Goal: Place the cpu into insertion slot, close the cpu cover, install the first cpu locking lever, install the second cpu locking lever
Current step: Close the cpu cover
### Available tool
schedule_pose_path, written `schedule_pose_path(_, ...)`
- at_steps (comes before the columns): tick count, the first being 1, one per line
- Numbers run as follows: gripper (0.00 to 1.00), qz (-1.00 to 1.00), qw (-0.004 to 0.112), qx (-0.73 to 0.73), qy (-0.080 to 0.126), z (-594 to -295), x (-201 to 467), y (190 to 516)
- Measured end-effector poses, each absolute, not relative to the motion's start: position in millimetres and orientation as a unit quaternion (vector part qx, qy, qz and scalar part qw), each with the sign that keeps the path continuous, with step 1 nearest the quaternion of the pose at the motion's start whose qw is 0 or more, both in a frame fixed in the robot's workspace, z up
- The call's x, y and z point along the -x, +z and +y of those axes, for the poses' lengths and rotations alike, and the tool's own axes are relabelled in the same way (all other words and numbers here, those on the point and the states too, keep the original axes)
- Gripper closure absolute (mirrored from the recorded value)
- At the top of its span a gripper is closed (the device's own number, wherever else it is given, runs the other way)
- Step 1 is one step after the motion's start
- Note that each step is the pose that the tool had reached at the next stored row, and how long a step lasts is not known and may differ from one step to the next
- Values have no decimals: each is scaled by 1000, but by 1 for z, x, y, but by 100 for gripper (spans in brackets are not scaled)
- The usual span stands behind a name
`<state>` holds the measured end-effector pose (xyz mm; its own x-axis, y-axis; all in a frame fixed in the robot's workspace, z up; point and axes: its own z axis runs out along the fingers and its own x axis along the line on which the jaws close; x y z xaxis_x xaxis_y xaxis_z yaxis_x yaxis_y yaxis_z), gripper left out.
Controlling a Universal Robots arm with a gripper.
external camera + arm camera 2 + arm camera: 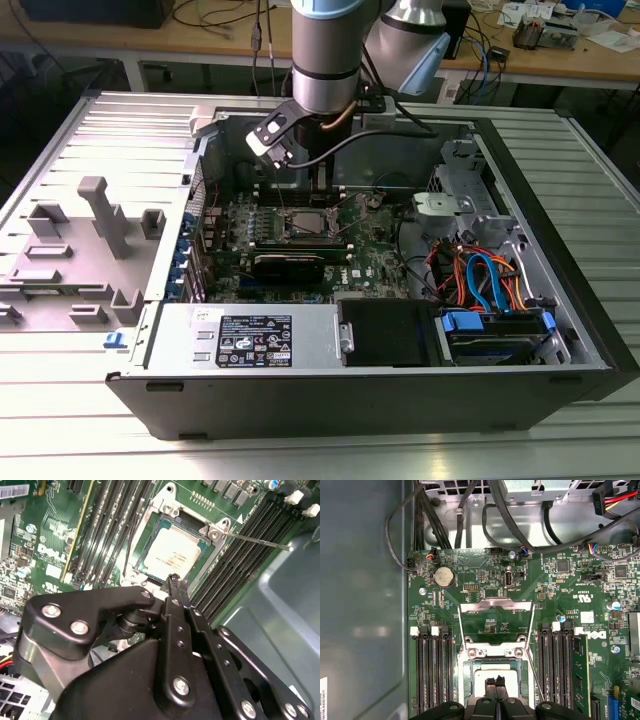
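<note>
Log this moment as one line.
cpu: seated in insertion slot | cpu cover: open, flipped back | gripper: at cpu, jaws shut

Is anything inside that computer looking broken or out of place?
Nothing looks damaged. The cpu cover is flipped open off the insertion slot, the cpu sits uncovered in it, and a thin locking lever sticks out unlatched. The gripper is right above the cpu.
</note>
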<state>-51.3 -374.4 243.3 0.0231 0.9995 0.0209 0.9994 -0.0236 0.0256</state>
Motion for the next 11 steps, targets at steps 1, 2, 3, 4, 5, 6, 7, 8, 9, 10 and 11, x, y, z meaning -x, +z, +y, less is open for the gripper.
schedule_pose_path(1,89,699,2,-715,16,-374,51,244)
schedule_pose_path(2,89,699,2,-715,17,-374,51,244)
schedule_pose_path(3,89,699,1,-715,17,-374,51,244)
schedule_pose_path(4,89,699,1,-715,17,-374,51,244)
schedule_pose_path(5,89,699,1,-715,17,-374,51,245)
schedule_pose_path(6,89,699,1,-715,17,-374,51,244)
schedule_pose_path(7,89,699,1,-715,17,-374,51,245)
schedule_pose_path(8,89,699,1,-715,17,-374,51,246)
schedule_pose_path(9,89,699,1,-715,17,-374,51,247)
schedule_pose_path(10,89,699,1,-715,17,-374,51,248)
schedule_pose_path(11,89,699,1,-715,17,-374,51,248)
